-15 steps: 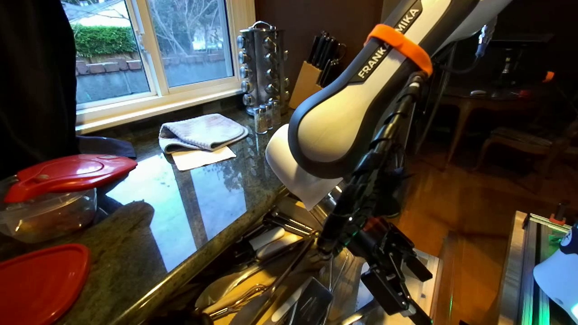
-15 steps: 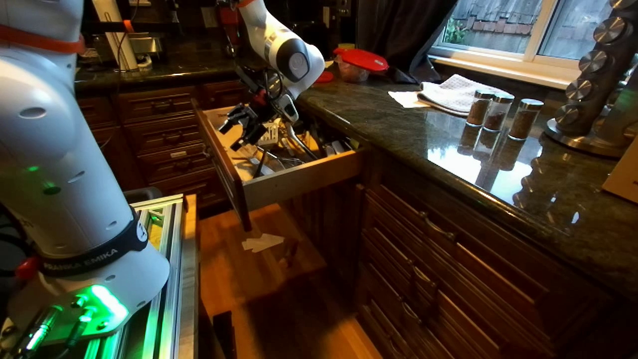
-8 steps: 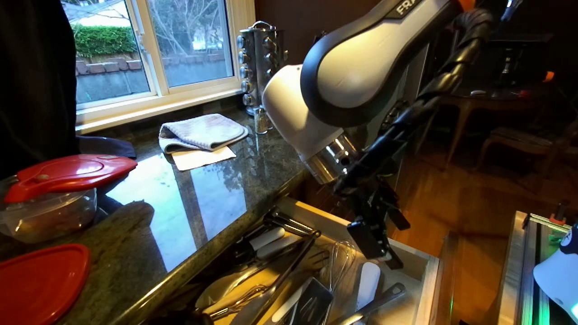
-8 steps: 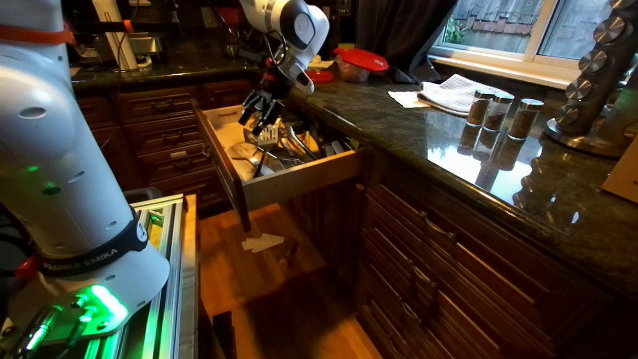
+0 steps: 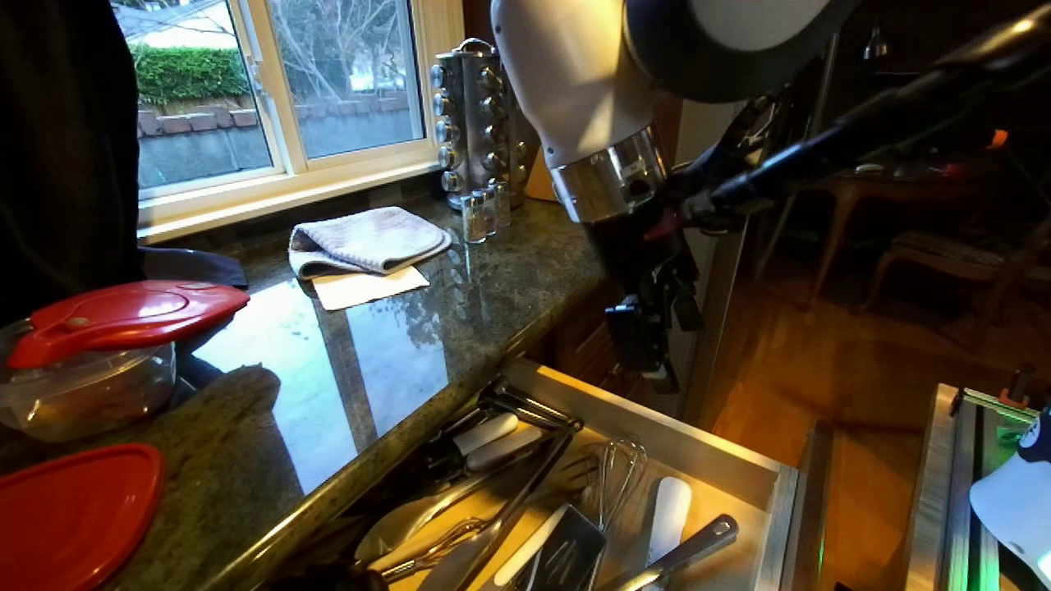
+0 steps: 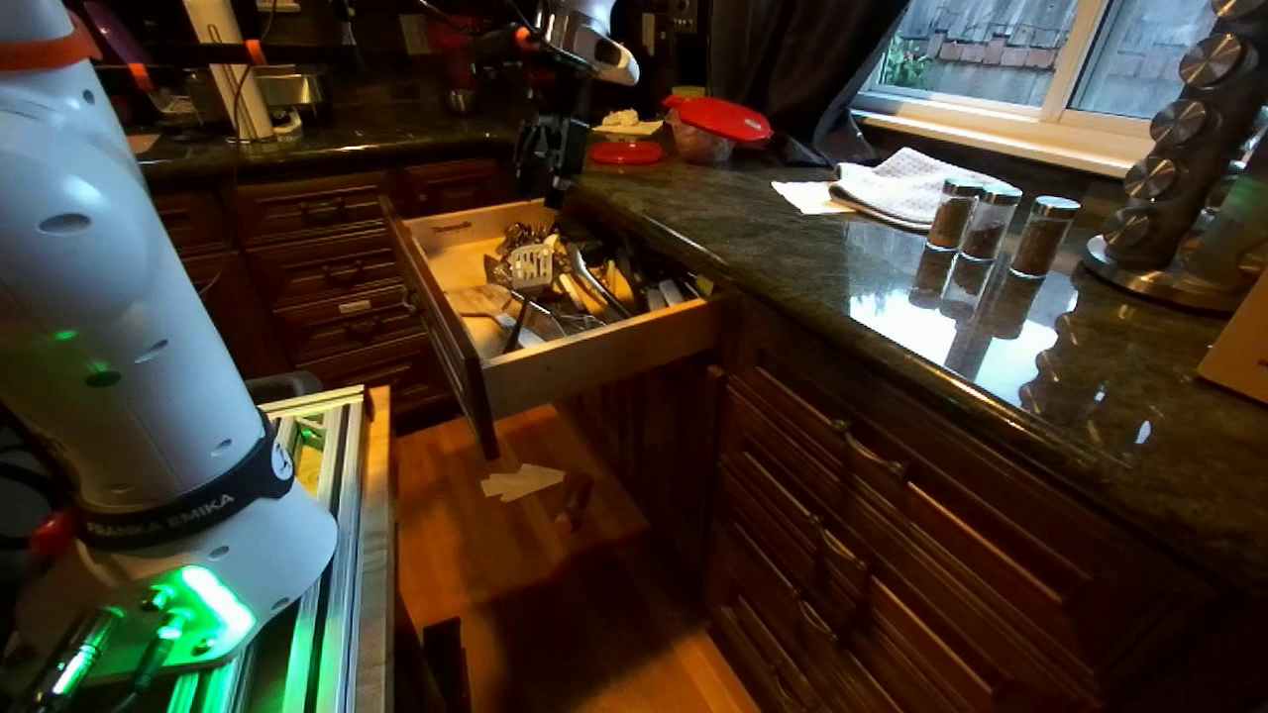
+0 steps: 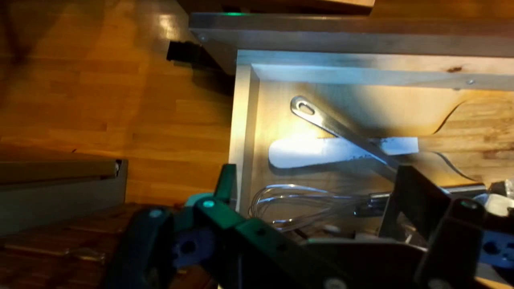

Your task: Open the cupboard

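The cupboard is a wide pull-out drawer with a pale wood box and a dark brown front. It stands pulled out from under the counter in both exterior views [image 5: 657, 420] [image 6: 604, 354]. Its box and utensils fill the right of the wrist view [image 7: 239, 120]. My gripper is above the drawer's side wall, apart from it, in both exterior views [image 5: 657, 369] [image 6: 543, 178]. In the wrist view the fingers [image 7: 317, 180] are wide apart with nothing held between them. The drawer's handle is mostly hidden.
The drawer holds a whisk [image 5: 624, 476], a slotted turner [image 6: 531, 265] and several other utensils. The stone counter [image 6: 792, 272] edges the drawer. On it are spice jars [image 6: 991, 223], a folded towel [image 6: 916, 183] and a red-lidded container [image 6: 723, 117]. Closed drawers [image 6: 892, 495] stand beside.
My gripper has risen and moved from above the drawer's front part toward the counter and the side wall, turning to point more downward. The drawer has stayed pulled out.
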